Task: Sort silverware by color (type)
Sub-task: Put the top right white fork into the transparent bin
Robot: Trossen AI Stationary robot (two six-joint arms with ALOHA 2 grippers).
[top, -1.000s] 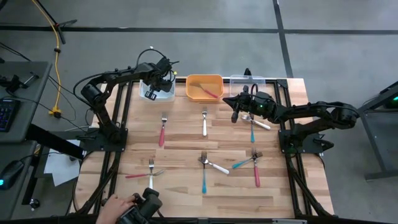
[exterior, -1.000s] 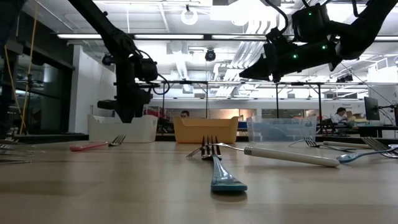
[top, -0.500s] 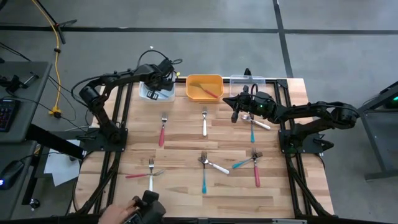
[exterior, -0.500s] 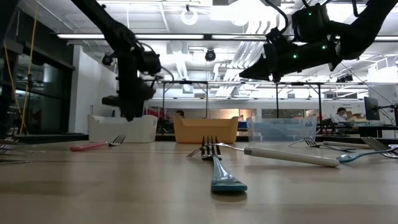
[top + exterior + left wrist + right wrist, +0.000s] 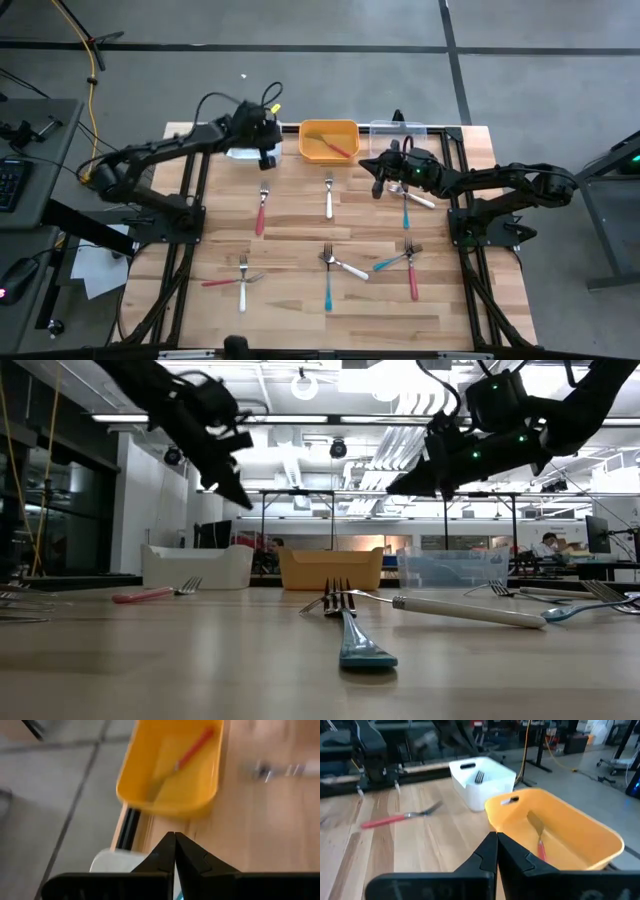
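hovering beside the orange bin, both the left claw and right claw are pressed together, empty.

red forks: one lying flat mid-left on the tabletop, one crossing a white fork front left, one front right
blue forks: one front centre, one, one right
white forks: one centre, one beside the blue
binned: red fork in the orange bin, tines showing in the white bin
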